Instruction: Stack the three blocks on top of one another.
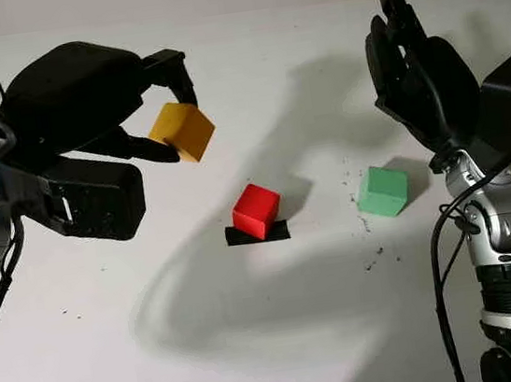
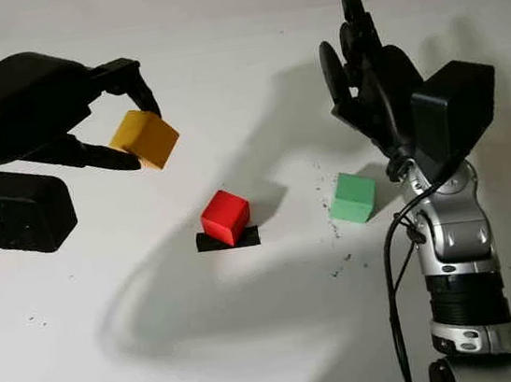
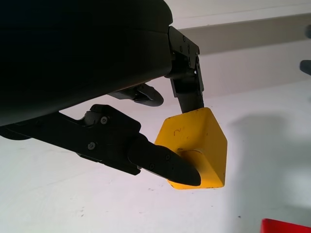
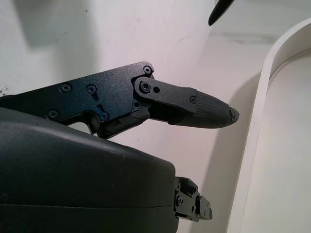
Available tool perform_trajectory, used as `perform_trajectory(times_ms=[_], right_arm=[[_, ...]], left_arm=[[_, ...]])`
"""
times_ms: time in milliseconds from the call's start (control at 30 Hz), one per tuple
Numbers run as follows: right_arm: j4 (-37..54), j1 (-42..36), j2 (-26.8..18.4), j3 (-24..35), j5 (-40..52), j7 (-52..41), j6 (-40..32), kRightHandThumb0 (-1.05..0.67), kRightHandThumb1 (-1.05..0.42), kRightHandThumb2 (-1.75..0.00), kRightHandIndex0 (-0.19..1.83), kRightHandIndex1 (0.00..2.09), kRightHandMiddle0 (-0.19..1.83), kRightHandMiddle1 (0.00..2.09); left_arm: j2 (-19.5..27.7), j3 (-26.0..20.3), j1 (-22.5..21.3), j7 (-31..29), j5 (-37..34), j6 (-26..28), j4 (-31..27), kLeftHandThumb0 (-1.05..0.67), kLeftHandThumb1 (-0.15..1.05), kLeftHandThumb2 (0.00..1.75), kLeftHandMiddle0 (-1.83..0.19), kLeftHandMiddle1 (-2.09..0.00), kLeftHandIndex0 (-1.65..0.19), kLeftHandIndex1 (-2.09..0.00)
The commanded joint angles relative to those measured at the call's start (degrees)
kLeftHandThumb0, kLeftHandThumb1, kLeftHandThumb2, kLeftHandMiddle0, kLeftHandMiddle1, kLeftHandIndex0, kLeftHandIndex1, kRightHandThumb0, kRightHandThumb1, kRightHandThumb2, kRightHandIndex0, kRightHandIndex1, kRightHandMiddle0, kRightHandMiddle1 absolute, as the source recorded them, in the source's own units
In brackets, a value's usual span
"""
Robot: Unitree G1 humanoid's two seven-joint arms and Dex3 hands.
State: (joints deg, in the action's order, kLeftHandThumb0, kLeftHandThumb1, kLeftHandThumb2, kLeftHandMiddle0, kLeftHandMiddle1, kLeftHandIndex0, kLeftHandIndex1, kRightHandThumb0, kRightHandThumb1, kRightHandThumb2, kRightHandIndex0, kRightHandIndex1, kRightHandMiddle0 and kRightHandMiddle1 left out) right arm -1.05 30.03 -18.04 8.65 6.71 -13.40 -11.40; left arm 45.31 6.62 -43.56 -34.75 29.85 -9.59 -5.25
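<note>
Above the desk (image 1: 118,360), your left hand (image 1: 85,110) pinches the yellow block (image 1: 183,132), held up and left of the red block (image 1: 257,210) on its black patch (image 1: 257,234); the open right hand (image 1: 413,66) is raised beside the green block (image 1: 383,190).

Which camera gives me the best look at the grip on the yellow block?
The left wrist view: the yellow block sits close up, pinched between the left hand's fingers, clear of the table. Both eye views show it smaller, held in the air behind and left of the red block.
</note>
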Motion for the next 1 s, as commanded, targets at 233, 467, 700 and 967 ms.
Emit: perform_trajectory(times_ms=[233, 467, 700, 967], right_arm=[[1.49, -0.49, -0.16, -0.05, 0.34, -0.04, -0.67, -0.67, -1.05, -0.64, -0.19, 0.0, -0.19, 0.0], [1.83, -0.85, 0.1, -0.08, 0.76, 0.04, -0.45, -0.65, -1.05, -0.64, -0.19, 0.0, -0.19, 0.0], [1.05, -1.2, 0.04, -0.15, 0.38, -0.02, 0.98, -0.68, -1.05, -0.61, -0.19, 0.0, -0.19, 0.0], [1.08, -1.09, 0.09, -0.12, 0.46, 0.38, 0.49, -0.67, -1.05, -0.61, -0.19, 0.0, -0.19, 0.0]], left_arm=[[-3.97, 6.9, -5.02, -3.52, 3.86, 0.05, -0.47, -0.35, 1.04, 0.07, -0.48, -0.1, -0.32, -1.35], [-6.77, 9.9, -7.03, -7.66, 5.16, 1.77, -0.25, -0.37, 1.05, 0.08, -0.48, -0.09, -0.27, -1.5], [-8.78, 12.12, -7.06, -9.61, 9.37, 4.31, -1.57, -0.36, 1.0, 0.05, -0.52, -0.1, -0.33, -1.45], [-9.68, 13.08, -6.72, -12.83, 11.38, 6.82, -2.35, -0.37, 1.02, 0.05, -0.54, -0.15, -0.35, -1.45]])
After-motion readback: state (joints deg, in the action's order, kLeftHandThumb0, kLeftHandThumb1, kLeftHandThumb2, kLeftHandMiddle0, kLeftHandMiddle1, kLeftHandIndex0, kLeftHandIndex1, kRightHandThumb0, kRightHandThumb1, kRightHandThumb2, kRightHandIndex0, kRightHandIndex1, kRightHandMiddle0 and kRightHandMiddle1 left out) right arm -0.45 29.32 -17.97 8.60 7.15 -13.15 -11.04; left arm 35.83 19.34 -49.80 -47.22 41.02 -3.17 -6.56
